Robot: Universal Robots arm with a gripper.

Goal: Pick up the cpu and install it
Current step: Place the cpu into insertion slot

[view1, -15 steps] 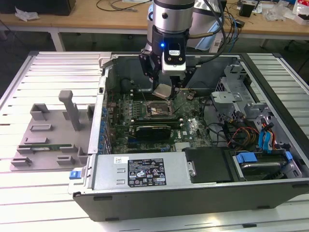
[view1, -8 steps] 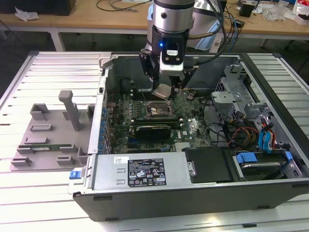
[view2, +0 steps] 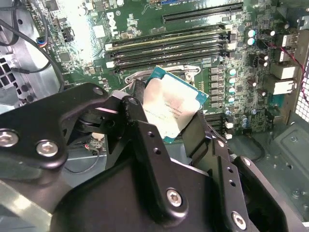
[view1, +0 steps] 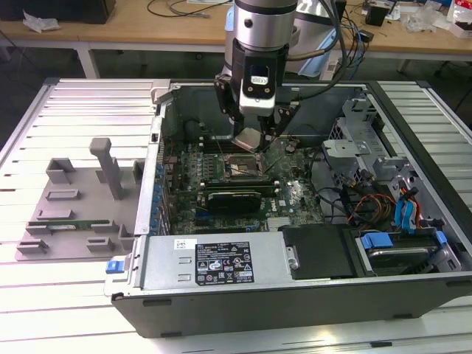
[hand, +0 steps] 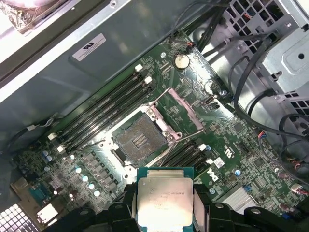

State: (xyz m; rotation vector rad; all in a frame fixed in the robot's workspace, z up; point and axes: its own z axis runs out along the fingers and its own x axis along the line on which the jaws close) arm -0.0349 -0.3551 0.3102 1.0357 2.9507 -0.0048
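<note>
The hand [view1: 253,137] is clamped on the cpu [hand: 165,203], holding it above the open socket [hand: 140,140] inside the computer [view1: 169,265]. Pickup looks done and installing is the step in hand; seating calls for squaring chip to socket.

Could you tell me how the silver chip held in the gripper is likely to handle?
The chip looks thin, flat and rigid, so it probably won't bend. Its smooth metal top and narrow edges, pinched by the gripper, could let it slip. Being so thin, it is probably light.
</note>
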